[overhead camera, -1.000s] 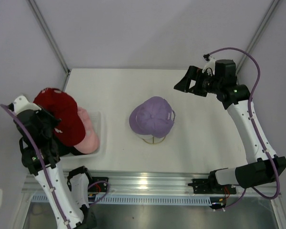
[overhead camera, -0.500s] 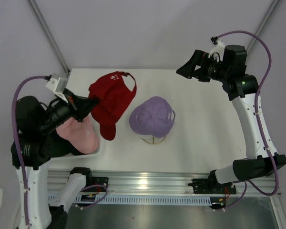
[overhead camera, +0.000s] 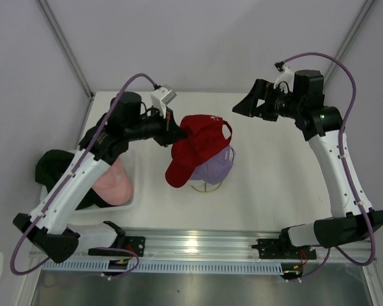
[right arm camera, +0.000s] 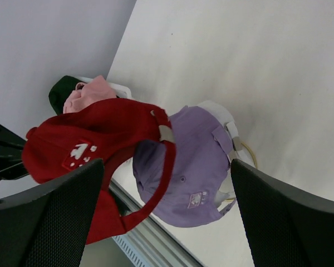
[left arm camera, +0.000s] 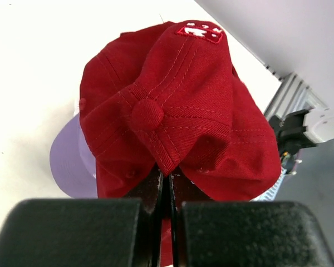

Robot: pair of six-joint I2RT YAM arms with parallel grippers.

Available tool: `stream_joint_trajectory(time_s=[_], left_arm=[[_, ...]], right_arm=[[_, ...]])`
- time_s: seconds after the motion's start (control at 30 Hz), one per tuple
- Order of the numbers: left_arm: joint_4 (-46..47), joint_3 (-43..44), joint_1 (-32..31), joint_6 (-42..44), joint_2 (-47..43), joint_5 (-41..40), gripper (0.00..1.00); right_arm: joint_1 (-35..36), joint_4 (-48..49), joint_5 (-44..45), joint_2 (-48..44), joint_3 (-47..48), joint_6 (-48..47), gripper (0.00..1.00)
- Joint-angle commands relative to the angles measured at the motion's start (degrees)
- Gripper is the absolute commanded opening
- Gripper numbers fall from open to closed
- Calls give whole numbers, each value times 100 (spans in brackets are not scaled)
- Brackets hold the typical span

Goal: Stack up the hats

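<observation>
My left gripper (overhead camera: 179,136) is shut on the red hat (overhead camera: 195,146) and holds it over the left side of the lavender hat (overhead camera: 216,167), which sits on its stand at the table's middle. The red hat fills the left wrist view (left arm camera: 172,111), pinched at its crown by the fingers (left arm camera: 156,186), with the lavender hat (left arm camera: 67,161) below it. The pink hat (overhead camera: 112,185) lies in the white tray (overhead camera: 135,167), with a dark hat (overhead camera: 54,167) beside it at the left. My right gripper (overhead camera: 242,108) is open and empty, high at the back right. The right wrist view shows the red (right arm camera: 94,144), lavender (right arm camera: 195,172) and pink (right arm camera: 86,95) hats.
The gold wire stand (overhead camera: 204,187) shows under the lavender hat. The grey rail (overhead camera: 198,245) runs along the table's near edge. Slanted frame poles (overhead camera: 67,48) stand at the back corners.
My left arm has swung from the tray at the left to the table's middle, carrying the red hat over the lavender hat. The right gripper has shifted only slightly.
</observation>
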Motion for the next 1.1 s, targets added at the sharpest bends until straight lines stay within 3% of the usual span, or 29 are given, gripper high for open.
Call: stream_joint_trajectory(time_s=[0.0, 0.3, 0.53, 0.73, 0.9, 1.07], left_arm=[[157, 533, -276, 407, 208, -454, 1], [368, 402, -549, 749, 358, -393, 1], [508, 200, -646, 829, 437, -217, 1], [543, -46, -786, 1126, 455, -261, 1], [404, -170, -883, 1321, 569, -682, 1], [157, -275, -892, 1496, 570, -973, 1]], right_arm=[[21, -272, 21, -288, -145, -113, 100], [179, -536, 408, -728, -1270, -104, 95], [434, -105, 417, -755, -1780, 160, 90], [548, 61, 760, -579, -1736, 177, 70], [679, 71, 1119, -491, -1789, 116, 35], [706, -210, 2032, -438, -1850, -156, 16]])
